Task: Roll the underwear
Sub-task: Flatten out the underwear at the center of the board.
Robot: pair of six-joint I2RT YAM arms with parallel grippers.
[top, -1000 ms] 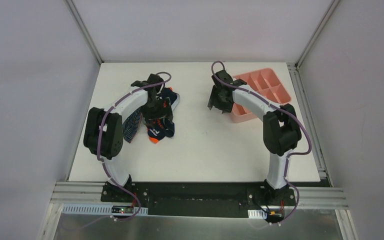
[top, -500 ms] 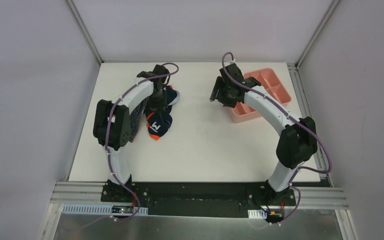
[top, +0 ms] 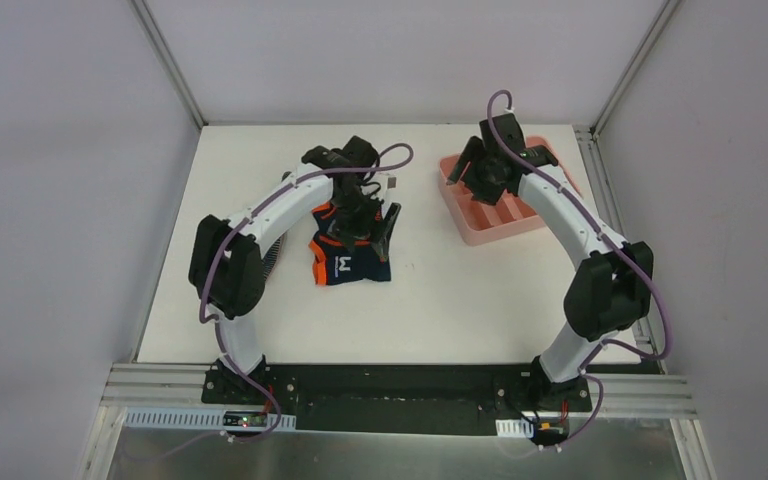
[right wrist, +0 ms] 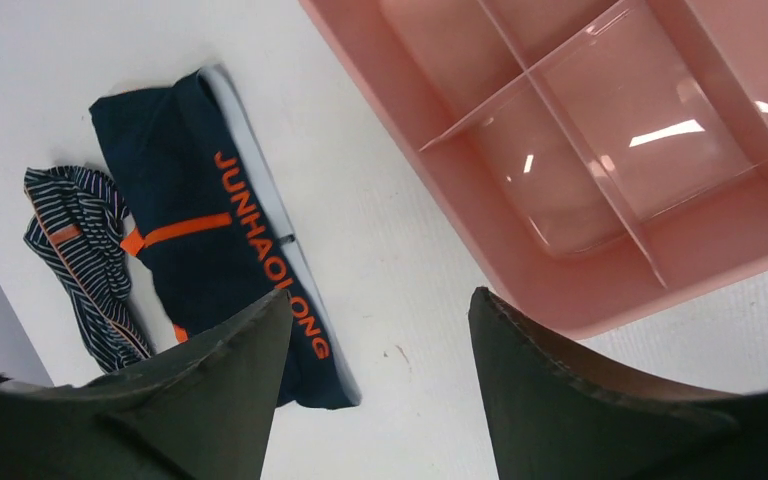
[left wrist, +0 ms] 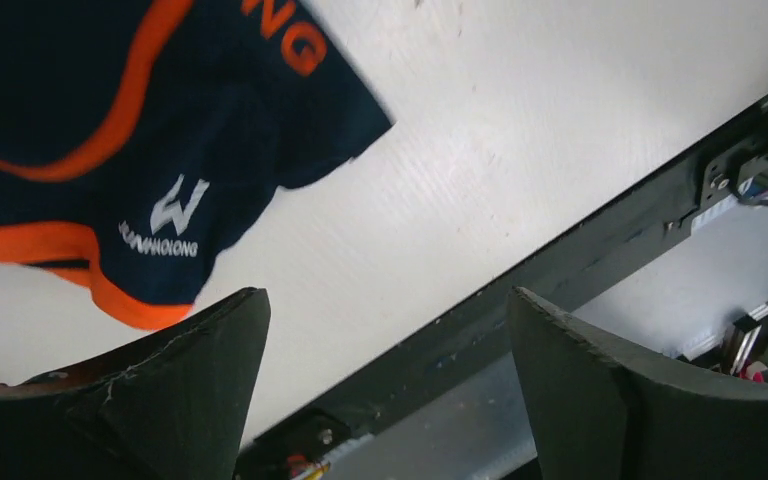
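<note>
Just beyond L fingers [left wrist: 190, 390] — spread wide, empty — navy briefs [left wrist: 110, 120] lie flat; R fingers [right wrist: 580, 400] wide too.

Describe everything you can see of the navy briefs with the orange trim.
The navy briefs look like soft knit cloth, with orange piping and leg hems, a white-edged waistband lettered JUNHAOLONG in orange, and a small white logo near one leg. They lie unrolled and fairly flat on the white table, left of centre. The striped briefs lie against their left side. The open left gripper hovers over their far edge; it is not touching them.
</note>
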